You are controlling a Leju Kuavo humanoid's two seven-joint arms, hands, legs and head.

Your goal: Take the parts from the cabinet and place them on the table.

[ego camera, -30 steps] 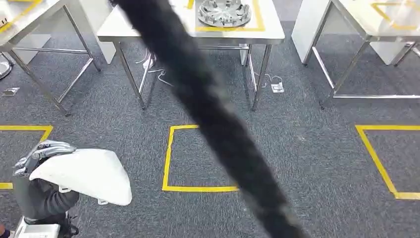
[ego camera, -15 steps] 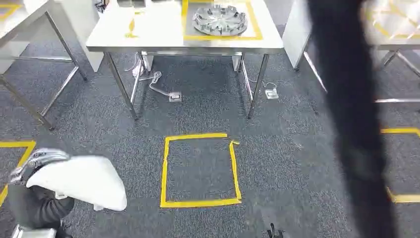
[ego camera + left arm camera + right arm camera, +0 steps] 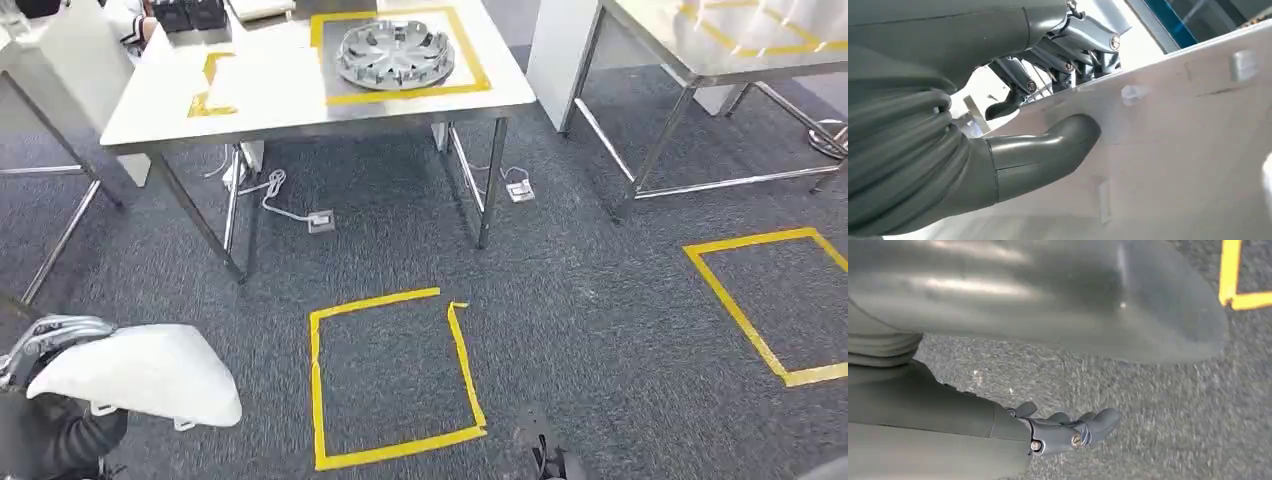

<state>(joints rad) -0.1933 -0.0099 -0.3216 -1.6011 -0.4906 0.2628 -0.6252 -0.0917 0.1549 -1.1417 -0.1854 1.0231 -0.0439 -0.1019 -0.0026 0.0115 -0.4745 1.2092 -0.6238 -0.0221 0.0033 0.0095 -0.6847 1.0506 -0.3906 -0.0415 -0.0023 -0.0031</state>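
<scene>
My left hand (image 3: 50,335) holds a white curved plastic part (image 3: 140,372) low at the left of the head view, fingers over its top edge. In the left wrist view the thumb (image 3: 1048,150) presses the part's inner face (image 3: 1173,150) and the dark fingers hook over its rim. Ahead stands a steel table (image 3: 300,110) with a round silver slotted part (image 3: 393,52) inside a yellow taped frame. My right hand (image 3: 1068,432) hangs over grey carpet with its fingers stretched out and nothing in them.
A yellow taped square (image 3: 318,380) marks the carpet before the table. Another taped square (image 3: 745,310) lies to the right. A second steel table (image 3: 700,60) stands at the right. Cables and a socket box (image 3: 320,220) lie under the near table.
The whole picture has shifted as the camera moved; the table now sits nearer and more to the left. The dark blurred band across the view is gone. My left hand still holds the white part.
</scene>
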